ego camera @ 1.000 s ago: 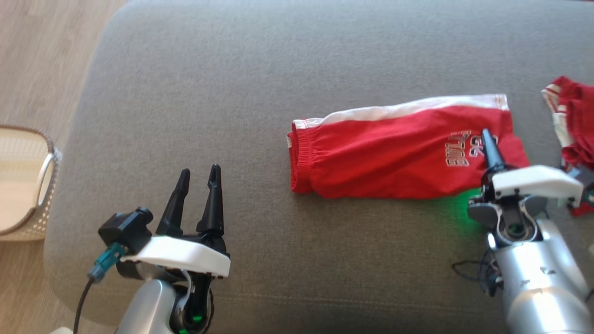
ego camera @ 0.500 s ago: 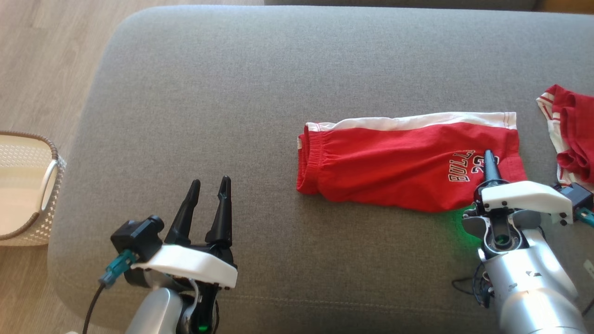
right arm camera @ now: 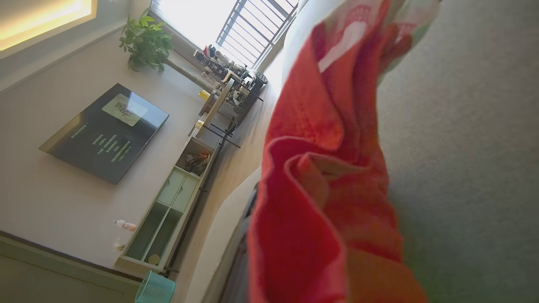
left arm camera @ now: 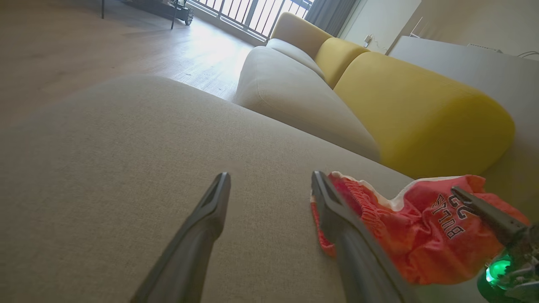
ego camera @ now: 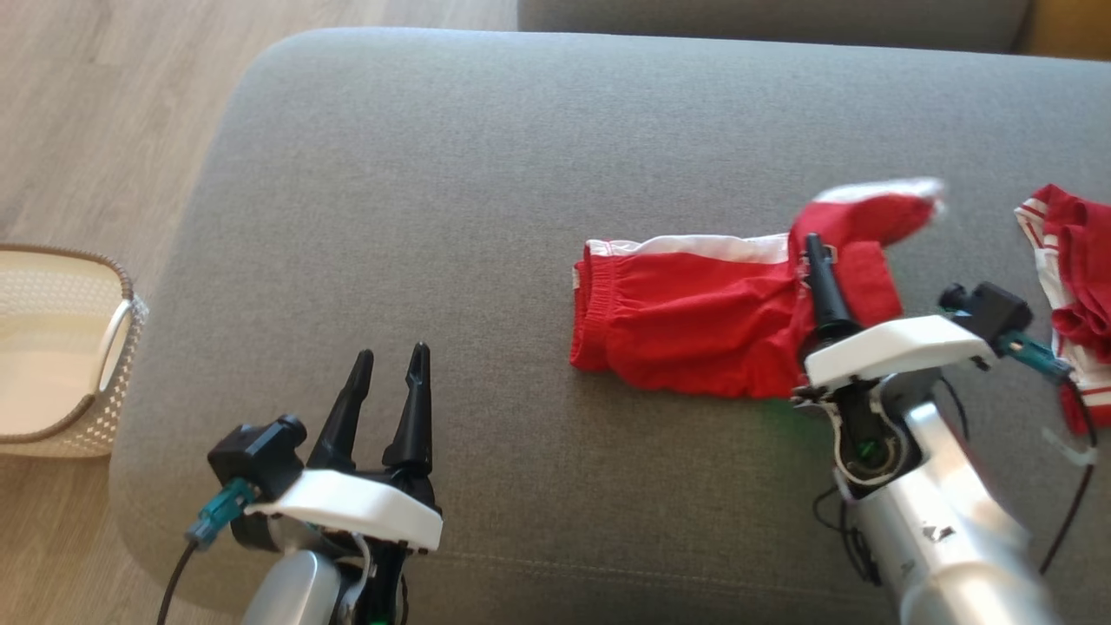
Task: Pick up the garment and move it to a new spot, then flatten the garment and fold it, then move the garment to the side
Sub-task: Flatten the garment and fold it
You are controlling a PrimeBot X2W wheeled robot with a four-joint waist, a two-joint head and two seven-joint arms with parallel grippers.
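Wood floor [ego camera: 87, 130] runs down your far left, with a pale woven basket [ego camera: 95, 417] standing on it just beside the grey cushion [ego camera: 434, 174]. What it holds, if anything, you can't tell from here. Next comes your left gripper [ego camera: 392, 351], spread wide and empty, hovering low over bare cushion well apart from the cloth. I read it as parked out of the way, ready to pin an edge if you need it. Move right and you reach the shorts [ego camera: 686, 321], red with a white side stripe. They lie on the cushion right of centre, with the waistband end flat and pointing left. Their leg end is raised off the cushion and curled back toward the waistband, because your right gripper [ego camera: 814, 247] has it. That gripper is pressed together on the fabric near the printed lettering, pinching a bunched fold. This looks like the start of the fold, with the leg end meant to land over the waistband half. Furthest right, a second red garment [ego camera: 1076, 252] lies crumpled near the cushion's edge, apart from the shorts, so plan your sweep clear of it.
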